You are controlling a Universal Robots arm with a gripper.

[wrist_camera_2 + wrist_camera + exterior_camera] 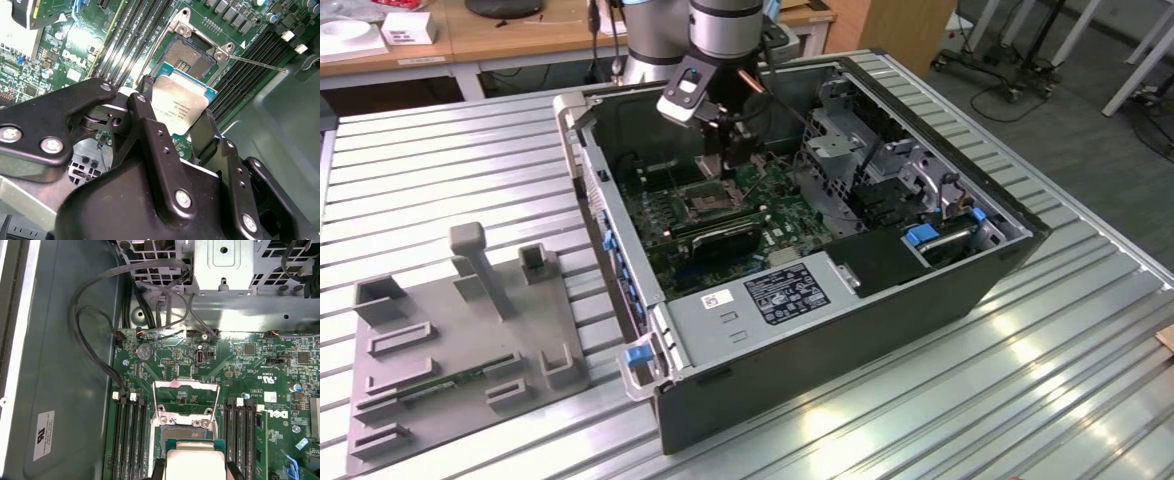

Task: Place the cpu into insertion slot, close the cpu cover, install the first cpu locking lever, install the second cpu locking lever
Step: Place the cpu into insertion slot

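**Chip held over the open socket**

From where I stand, the arm (720, 30) reaches down into the open computer case (854, 300), which lies on its side on the ribbed metal tabletop (1067, 380). The gripper (724, 165) hangs low inside the case, just above the insertion slot (703, 195) on the green motherboard (774, 215).

In the second wrist view the black fingers (146, 107) are closed on two opposite edges of the cpu (179, 102), clamping it flat with its silver-grey top facing the camera. The chip sits in the air just beside and partly over one edge of the insertion slot (187, 57), not seated. The slot's dark centre lies bare inside its silvery rim. A thin locking lever (257, 64) sticks out sideways from one corner of the rim, unhooked.

In the first wrist view the cpu (195, 462) shows again between the fingers (234, 471). Beyond it is the insertion slot (185, 432). The cpu cover (186, 385) stands swung up off the slot, and board parts show through its cut-out middle. Long black memory slots (130, 440) run along both sides of the socket. Grey cables (80, 325) loop across the case floor nearby.

Close beside the case, towards the exterior view's left, a grey fixture (454, 350) with upright holders rests on the tabletop.
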